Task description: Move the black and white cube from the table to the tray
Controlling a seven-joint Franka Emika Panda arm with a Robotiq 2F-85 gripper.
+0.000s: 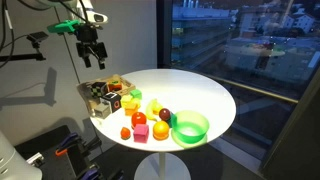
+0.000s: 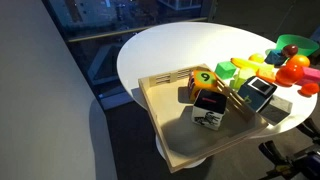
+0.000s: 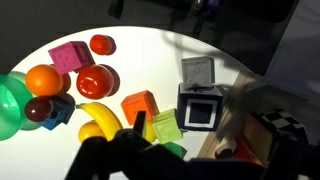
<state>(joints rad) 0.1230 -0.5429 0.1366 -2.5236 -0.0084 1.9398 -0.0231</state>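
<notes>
The black and white cube (image 2: 208, 108) lies inside the tan tray (image 2: 165, 120), beside an orange and green cube. In the wrist view its patched face (image 3: 285, 125) shows at the right edge, inside the tray (image 3: 235, 140). It also shows in an exterior view (image 1: 100, 98), in the tray (image 1: 88, 92) at the table's edge. My gripper (image 1: 90, 52) hangs high above the tray, open and empty. Its dark fingers (image 3: 190, 140) frame the bottom of the wrist view.
A black cube with a white square frame (image 3: 198, 107) and a grey cube (image 3: 197, 70) stand by the tray's rim. Toy blocks and fruit, such as an orange cube (image 3: 140, 105) and a banana (image 3: 100, 118), crowd the round table. A green bowl (image 1: 190, 127) sits near the front edge.
</notes>
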